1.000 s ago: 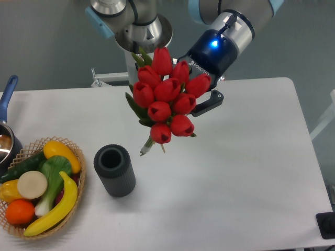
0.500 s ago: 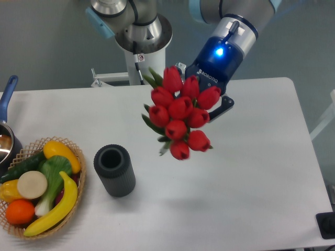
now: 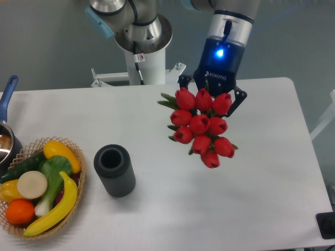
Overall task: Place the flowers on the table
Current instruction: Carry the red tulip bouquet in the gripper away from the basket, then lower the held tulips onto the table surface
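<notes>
The gripper [image 3: 212, 97], clamped on the tulip bunch [image 3: 201, 125], had swung it rightward from up and right of the dark vase [image 3: 114, 170] to upper centre-right, over the white table [image 3: 261, 198], ready for lowering.

Dark cyl. vase [image 3: 114, 170] upright beside wicker basket [image 3: 78, 157] w/ fruit & veg; pot [image 3: 6, 137] far left.

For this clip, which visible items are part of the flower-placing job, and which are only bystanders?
Part of the job:
- flowers, held in the gripper above the table
- table, where they are to go

Bystanders:
- dark cylindrical vase
- wicker basket with fruit and vegetables
- pot at the left edge
</notes>
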